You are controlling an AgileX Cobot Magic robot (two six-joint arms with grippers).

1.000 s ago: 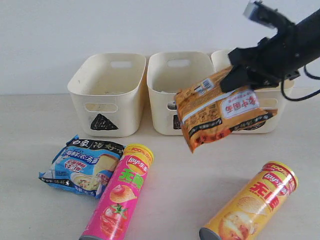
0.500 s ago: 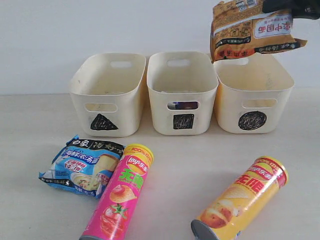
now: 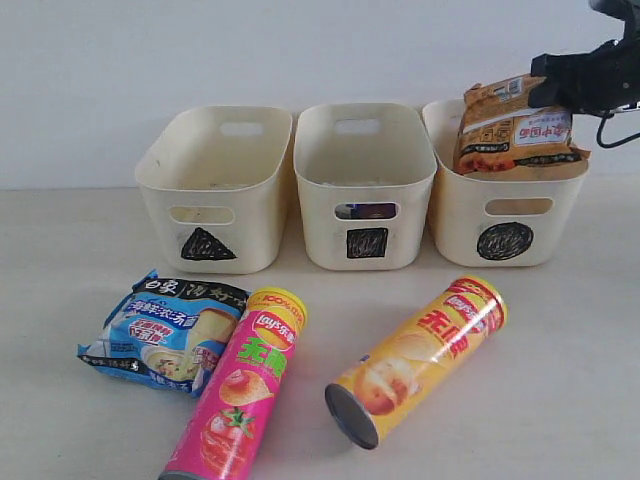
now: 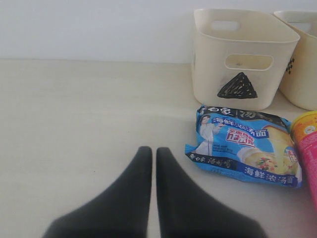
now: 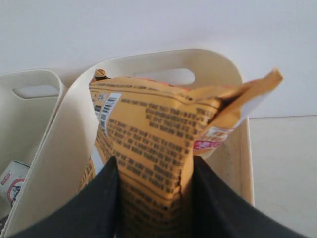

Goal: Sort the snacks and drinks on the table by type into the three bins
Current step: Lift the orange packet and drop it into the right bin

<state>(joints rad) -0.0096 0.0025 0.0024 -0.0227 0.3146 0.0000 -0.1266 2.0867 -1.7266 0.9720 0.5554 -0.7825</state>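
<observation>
My right gripper (image 3: pixel 555 95) (image 5: pixel 154 166) is shut on the orange flat packet (image 3: pixel 515 128) (image 5: pixel 148 144), which hangs partly inside the circle bin (image 3: pixel 505 215) (image 5: pixel 59 163). The square bin (image 3: pixel 365 195) shows a small dark pack (image 3: pixel 365 211) through its handle slot and a carton corner (image 5: pixel 12 183). The triangle bin (image 3: pixel 215 190) (image 4: pixel 237 59) stands at the left. On the table (image 3: pixel 80 240) lie the blue-white packet (image 3: pixel 165 330) (image 4: pixel 245 146), the pink chip tube (image 3: pixel 240 390) (image 4: pixel 309 148) and the yellow chip tube (image 3: pixel 415 360). My left gripper (image 4: pixel 154 151) is shut and empty, above bare table beside the blue-white packet.
The three bins stand in a row against a white wall (image 3: pixel 100 70). The yellow tube lies diagonally in front of the square and circle bins. Bare table stretches left of the triangle bin (image 4: pixel 74 109).
My right gripper has lowered the orange packet from above the circle bin into its opening. The yellow chip tube has rolled leftward across the table. The other items have not moved.
</observation>
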